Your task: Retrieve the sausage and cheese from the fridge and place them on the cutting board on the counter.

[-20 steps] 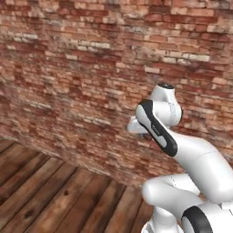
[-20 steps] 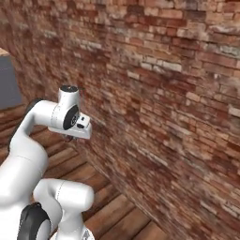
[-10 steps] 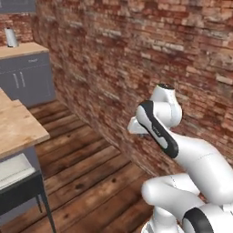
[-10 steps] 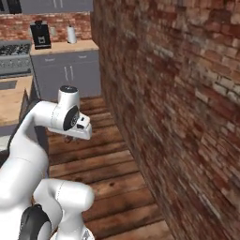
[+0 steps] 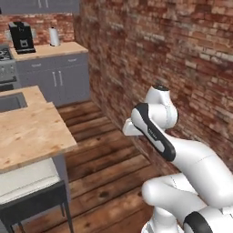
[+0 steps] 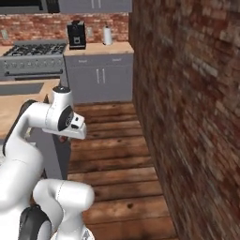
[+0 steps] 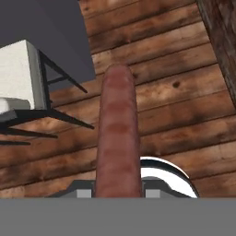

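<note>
The sausage (image 7: pixel 118 133) stands up the middle of the hand view, a long reddish-brown cylinder rising from the bottom edge, so the gripper is closed on it; the fingertips themselves show on either side of it, and the hold looks firm. Below it lies the plank floor (image 7: pixel 184 106), not any worktop.

On progress, the robot appears to be partway through: the sausage seems to be out of the fridge and in transit, not yet on the cutting board. The cheese is presumably still to be fetched, so a second trip would remain after this delivery.

Around the sausage, the hand view takes in a white-cushioned stool (image 7: pixel 20 76) on dark metal legs and a dark grey panel above it. In the left base view the folded arm (image 5: pixel 154 123) sits close to a red brick wall (image 5: pixel 182 50), with a light wood island counter (image 5: pixel 32 132) to the left and the same stool (image 5: pixel 27 186) tucked under it. Farther back, a tan counter (image 5: pixel 50 49) over grey cabinets carries a black coffee machine (image 5: pixel 22 36) and a paper towel roll (image 5: pixel 54 36). The right base view adds a steel range (image 6: pixel 33 58) with gas burners beside that counter.
</note>
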Tool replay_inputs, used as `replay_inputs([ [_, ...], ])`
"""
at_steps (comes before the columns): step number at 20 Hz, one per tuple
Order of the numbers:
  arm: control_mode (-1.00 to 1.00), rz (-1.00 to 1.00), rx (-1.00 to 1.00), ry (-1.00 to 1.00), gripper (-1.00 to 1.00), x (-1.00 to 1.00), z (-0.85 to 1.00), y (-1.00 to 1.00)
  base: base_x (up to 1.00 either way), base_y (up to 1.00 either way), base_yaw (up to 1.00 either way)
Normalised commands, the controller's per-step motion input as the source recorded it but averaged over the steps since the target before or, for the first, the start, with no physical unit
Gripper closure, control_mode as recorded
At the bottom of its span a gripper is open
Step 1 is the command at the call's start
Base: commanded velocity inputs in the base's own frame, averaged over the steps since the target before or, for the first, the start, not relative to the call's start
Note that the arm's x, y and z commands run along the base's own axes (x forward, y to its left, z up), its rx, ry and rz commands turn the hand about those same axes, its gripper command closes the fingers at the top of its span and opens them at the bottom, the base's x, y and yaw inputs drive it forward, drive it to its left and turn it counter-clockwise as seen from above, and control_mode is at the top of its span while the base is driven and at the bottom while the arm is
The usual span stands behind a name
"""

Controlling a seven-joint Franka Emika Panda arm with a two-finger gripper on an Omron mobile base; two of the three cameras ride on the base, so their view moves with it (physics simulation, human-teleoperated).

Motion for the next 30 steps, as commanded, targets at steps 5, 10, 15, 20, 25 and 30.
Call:
replay_inputs([
  [5,1.0,0.0,0.0,0.0,1.0,0.0,0.0,0.0,0.75,-0.32,0.1],
  [10,1.0,0.0,0.0,0.0,1.0,0.0,0.0,0.0,0.73,-0.38,0.0],
  [15,1.0,0.0,0.0,0.0,1.0,0.0,0.0,0.0,0.77,-0.13,0.18],
  [20,1.0,0.0,0.0,0.0,1.0,0.0,0.0,0.0,0.68,0.0,0.36],
  [25,1.0,0.0,0.0,0.0,1.0,0.0,0.0,0.0,0.74,-0.11,0.19],
  [30,1.0,0.0,0.0,0.0,1.0,0.0,0.0,0.0,0.7,-0.28,0.03],
])
